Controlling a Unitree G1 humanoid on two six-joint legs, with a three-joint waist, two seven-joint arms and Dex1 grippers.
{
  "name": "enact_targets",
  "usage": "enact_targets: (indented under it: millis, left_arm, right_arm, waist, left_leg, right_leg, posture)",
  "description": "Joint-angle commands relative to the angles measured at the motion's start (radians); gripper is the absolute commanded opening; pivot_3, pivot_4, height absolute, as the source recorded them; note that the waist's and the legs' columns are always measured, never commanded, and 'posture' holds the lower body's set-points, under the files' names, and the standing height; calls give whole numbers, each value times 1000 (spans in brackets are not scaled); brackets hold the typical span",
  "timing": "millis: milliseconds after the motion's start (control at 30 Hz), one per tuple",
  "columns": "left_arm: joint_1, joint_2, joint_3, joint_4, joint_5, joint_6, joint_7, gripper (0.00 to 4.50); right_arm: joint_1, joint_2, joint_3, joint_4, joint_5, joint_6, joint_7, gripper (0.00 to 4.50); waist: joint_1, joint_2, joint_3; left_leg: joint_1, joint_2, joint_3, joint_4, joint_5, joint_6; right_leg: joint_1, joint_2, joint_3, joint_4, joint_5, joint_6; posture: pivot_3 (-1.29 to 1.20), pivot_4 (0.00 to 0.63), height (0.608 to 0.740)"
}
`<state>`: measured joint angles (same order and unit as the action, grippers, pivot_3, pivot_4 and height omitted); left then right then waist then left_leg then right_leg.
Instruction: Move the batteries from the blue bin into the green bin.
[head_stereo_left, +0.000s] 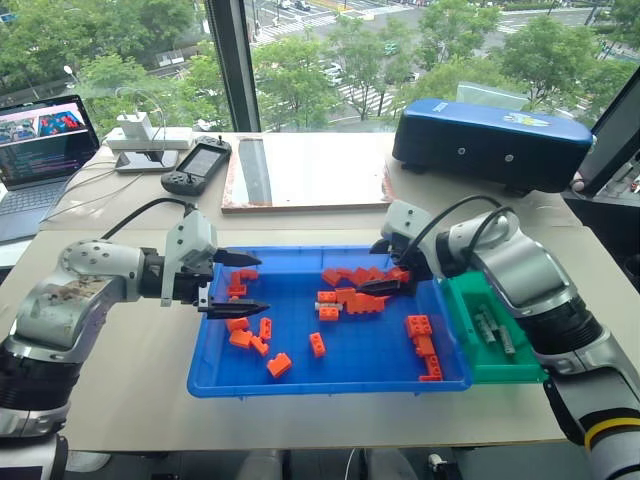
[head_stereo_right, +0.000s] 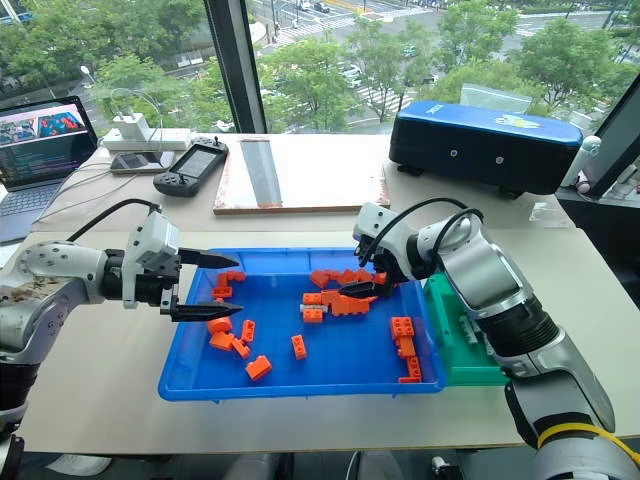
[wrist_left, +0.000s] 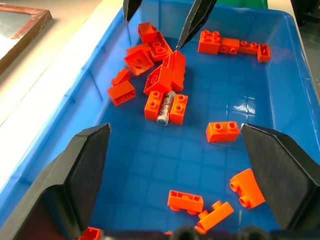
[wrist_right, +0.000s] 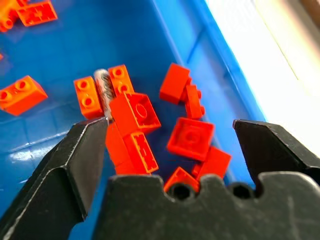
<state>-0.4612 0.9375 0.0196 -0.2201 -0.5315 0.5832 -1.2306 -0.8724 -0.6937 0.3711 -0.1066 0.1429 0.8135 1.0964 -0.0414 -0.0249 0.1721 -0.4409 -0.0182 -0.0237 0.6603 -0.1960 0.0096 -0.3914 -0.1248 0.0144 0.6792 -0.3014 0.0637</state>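
Left wrist view: one slim grey-silver cylindrical battery (wrist_left: 165, 108) is seen lying between two orange toy bricks (wrist_left: 169, 80) near the middle of the large shallow bright-blue plastic bin (wrist_left: 65, 107), a detail hard to make out from the head views. Left gripper (head_stereo_left: 242, 283) is held wide apart and empty above the bin's left end. Right wrist view: right gripper (wrist_right: 170, 142) is spread wide, nothing held, hovering over a brick pile by the bin's far right side; the same battery is seen just beyond one finger. Left eye view: several more grey batteries (head_stereo_left: 492, 330) are seen lying inside the small deep green plastic bin (head_stereo_left: 466, 300), set against the blue bin's right edge and partly hidden by the right arm. At the table's far edge a dark-blue hard case (head_stereo_left: 490, 142), a framed board (head_stereo_left: 300, 170), a black handheld controller (head_stereo_left: 197, 165), a white charger (head_stereo_left: 148, 135) and a laptop (head_stereo_left: 40, 150) are placed. Beige tabletop (head_stereo_left: 140, 380); windows with trees behind.
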Motion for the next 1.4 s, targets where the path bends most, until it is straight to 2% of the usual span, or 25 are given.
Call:
enact_targets:
  millis: [33, 333, 667, 700, 800, 1000, 1067, 1300, 1400]
  left_arm:
    - [13, 23, 37, -37, -11, -1, 1, 4500]
    - [30, 40, 53, -62, -18, 16, 16, 4500]
    - [36, 55, 57, -60, -15, 21, 20, 4500]
    - [36, 58, 59, -58, -13, 21, 20, 4500]
    - [37, 63, 65, -58, -14, 23, 21, 4500]
    - [45, 65, 71, -64, -14, 21, 25, 4500]
    - [47, 65, 72, -65, -13, 20, 26, 4500]
    - [44, 57, 62, -62, -9, 15, 29, 4500]
    - [39, 53, 56, -58, -8, 12, 28, 4500]
  right_arm:
    - [-13, 21, 4, -77, 47, 36, 32, 4485]
    - [36, 97, 108, -140, 87, 80, 38, 4485]
    - [65, 154, 163, -14, 35, 5, -7, 4485]
    - [72, 157, 176, -3, 22, -8, -10, 3980]
    - [82, 162, 199, 20, -4, -34, -14, 3178]
    - [85, 169, 203, 35, -25, -51, -13, 1037]
    - [86, 164, 202, 30, -30, -53, -8, 459]
    - [39, 94, 83, -81, 56, 38, 44, 448]
    - [14, 42, 26, -70, 61, 46, 38, 448]
  waist:
    - [0, 0, 0]
    - [2, 0, 0]
    - [1, 0, 0]
    - [1, 0, 0]
    - [0, 0, 0]
    - [0, 0, 0]
    - [0, 0, 0]
    - [2, 0, 0]
    - [2, 0, 0]
  left_leg:
    - [0, 0, 0, 0, 0, 0]
    - [0, 0, 0, 0, 0, 0]
    - [0, 0, 0, 0, 0, 0]
    - [0, 0, 0, 0, 0, 0]
    - [0, 0, 0, 0, 0, 0]
    - [0, 0, 0, 0, 0, 0]
    - [0, 0, 0, 0, 0, 0]
    - [0, 0, 0, 0, 0, 0]
    - [0, 0, 0, 0, 0, 0]
  right_leg:
    - [0, 0, 0, 0, 0, 0]
    - [0, 0, 0, 0, 0, 0]
    - [0, 0, 0, 0, 0, 0]
    - [0, 0, 0, 0, 0, 0]
    - [0, 0, 0, 1, 0, 0]
    - [0, 0, 0, 1, 0, 0]
    - [0, 0, 0, 1, 0, 0]
    - [0, 0, 0, 0, 0, 0]
    - [0, 0, 0, 0, 0, 0]
  posture:
    - [0, 150, 732]
    - [0, 150, 732]
    - [0, 150, 732]
    - [0, 150, 732]
    - [0, 150, 732]
    - [0, 150, 732]
    - [0, 150, 732]
    - [0, 150, 732]
    - [0, 150, 732]
